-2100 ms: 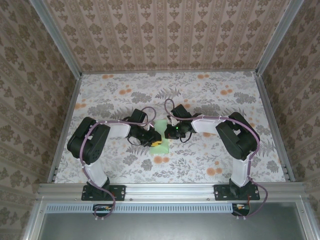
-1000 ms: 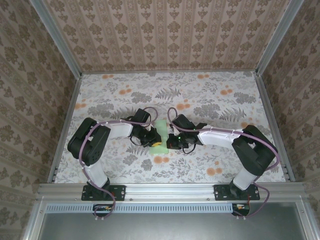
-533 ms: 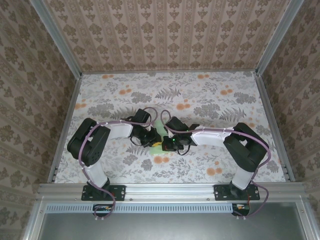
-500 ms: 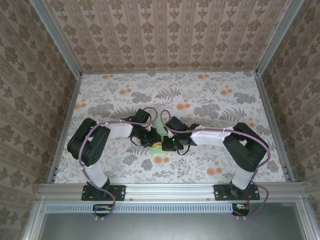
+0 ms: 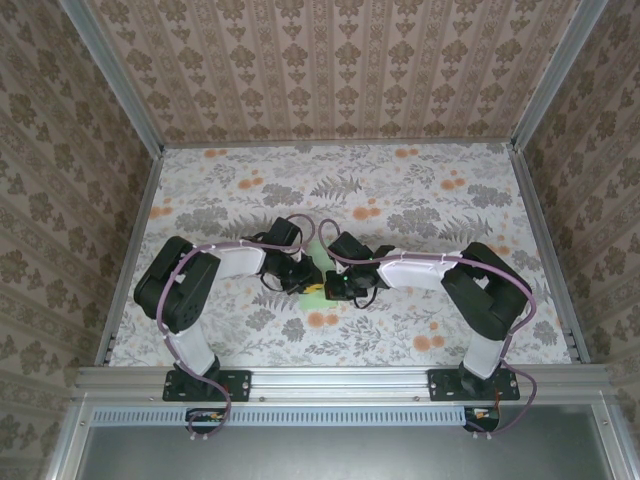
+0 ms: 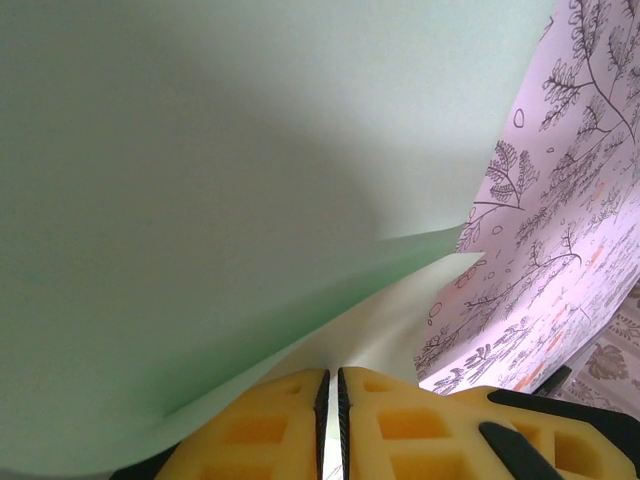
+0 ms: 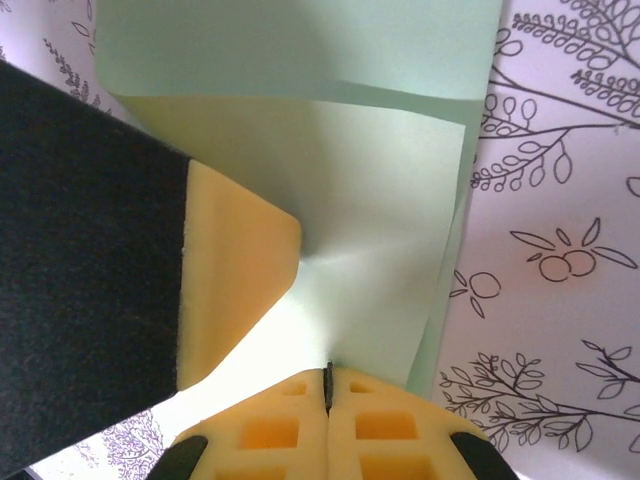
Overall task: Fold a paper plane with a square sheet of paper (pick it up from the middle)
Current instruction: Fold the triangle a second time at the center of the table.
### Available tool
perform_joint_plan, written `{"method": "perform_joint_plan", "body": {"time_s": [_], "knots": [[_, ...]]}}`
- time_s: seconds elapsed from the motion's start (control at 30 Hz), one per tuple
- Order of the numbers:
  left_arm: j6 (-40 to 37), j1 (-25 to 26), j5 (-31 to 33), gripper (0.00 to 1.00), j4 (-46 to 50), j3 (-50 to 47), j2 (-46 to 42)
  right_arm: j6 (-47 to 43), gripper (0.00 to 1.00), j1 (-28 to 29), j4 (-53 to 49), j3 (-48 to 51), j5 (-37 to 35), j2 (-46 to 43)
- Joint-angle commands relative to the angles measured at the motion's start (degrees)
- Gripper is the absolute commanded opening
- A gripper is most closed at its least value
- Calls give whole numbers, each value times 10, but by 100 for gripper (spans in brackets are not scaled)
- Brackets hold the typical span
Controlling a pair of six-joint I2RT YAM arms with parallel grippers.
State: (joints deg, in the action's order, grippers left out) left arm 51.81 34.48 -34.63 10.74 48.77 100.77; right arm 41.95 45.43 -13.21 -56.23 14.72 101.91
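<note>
Where the two arms meet, a little to the near side of the middle of the floral surface (image 5: 430,200), the pale green paper (image 5: 318,255) sits between the left tool (image 5: 305,284) and the right tool (image 5: 337,286). From above, the two wrists cover most of it, and a strip shows on their near side.

In the left wrist view, the left tool's yellow pads (image 6: 270,425) stand almost together, with only a thin slit between them. The edge of the paper runs down into that slit, but this tool is not pinching the paper. The sheet rises broad and curved in front of the camera, and one folded layer ends in a corner on the right.

In the right wrist view, the right tool's pads (image 7: 400,425) are pressed tight, with the paper puckering into their seam, so it grips the paper. A folded flap crosses the far part of the paper. A yellow pad on a black finger (image 7: 90,250) reaches in over it from the left of that view.
</note>
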Motion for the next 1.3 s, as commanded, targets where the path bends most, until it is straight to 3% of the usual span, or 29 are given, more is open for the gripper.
{"method": "perform_joint_plan", "body": {"time_s": [0.0, 0.37, 1.07, 1.27], "knots": [[8, -6, 58, 16, 61, -16, 5, -11, 3, 3, -30, -12, -21, 8], [7, -7, 59, 15, 60, -14, 15, -32, 3, 16, 0, -1, 10, -23], [-1, -13, 49, 18, 60, -8, 6, -23, 2, 19, -52, -19, -53, 14], [-6, -19, 31, 23, 13, -16, -23, -22, 2, 20, -50, -19, -50, 11]]}}
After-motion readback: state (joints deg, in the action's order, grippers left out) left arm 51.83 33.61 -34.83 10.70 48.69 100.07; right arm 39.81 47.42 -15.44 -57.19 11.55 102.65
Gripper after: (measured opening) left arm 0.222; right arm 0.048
